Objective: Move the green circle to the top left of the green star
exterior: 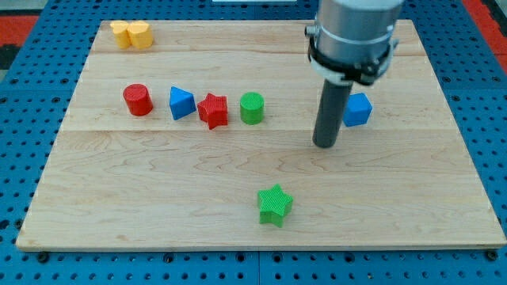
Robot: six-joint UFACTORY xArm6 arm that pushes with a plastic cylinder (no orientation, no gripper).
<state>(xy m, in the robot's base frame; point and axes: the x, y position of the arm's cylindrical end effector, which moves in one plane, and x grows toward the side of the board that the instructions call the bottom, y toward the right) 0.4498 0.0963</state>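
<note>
Near the frame's centre, slightly up, the green plastic circle (252, 108) sits just beside the red star (213, 110). The green star (275, 205) lies lower. My tip (324, 145), a bare rod holding nothing, stands right; I should circle above the block and push down gently.

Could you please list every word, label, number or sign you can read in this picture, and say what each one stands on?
There are none: no text, number or brand shows on the wooden board, on the green circle, on the green star, on the other blocks, or on the arm above my tip.
</note>
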